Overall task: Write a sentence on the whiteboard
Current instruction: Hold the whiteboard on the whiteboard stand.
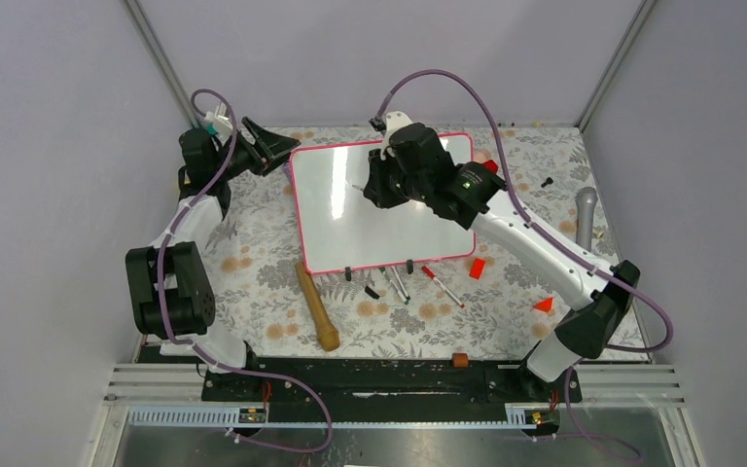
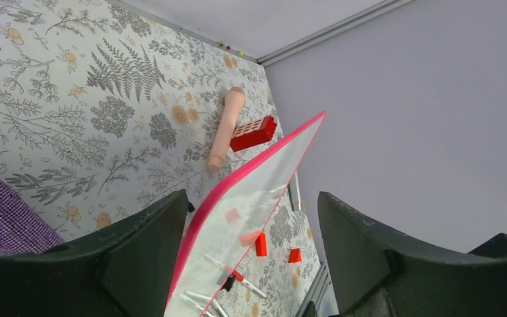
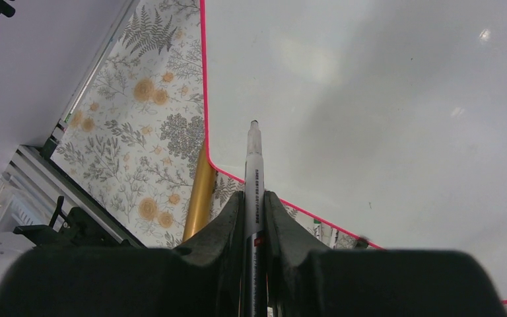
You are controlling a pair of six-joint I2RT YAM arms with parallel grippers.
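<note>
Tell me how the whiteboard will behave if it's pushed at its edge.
The whiteboard probably stays stiff: its edges run straight. Thin and propped up at a slant on the floral cloth, it could tip. Its glossy face looks slippery.

White arm links [image 1: 535, 243], blk joints [image 1: 170, 287], purple braided cables [image 1: 440, 72], matte blk hand fingers [image 2: 383, 257], green LED [image 1: 466, 181]
</note>
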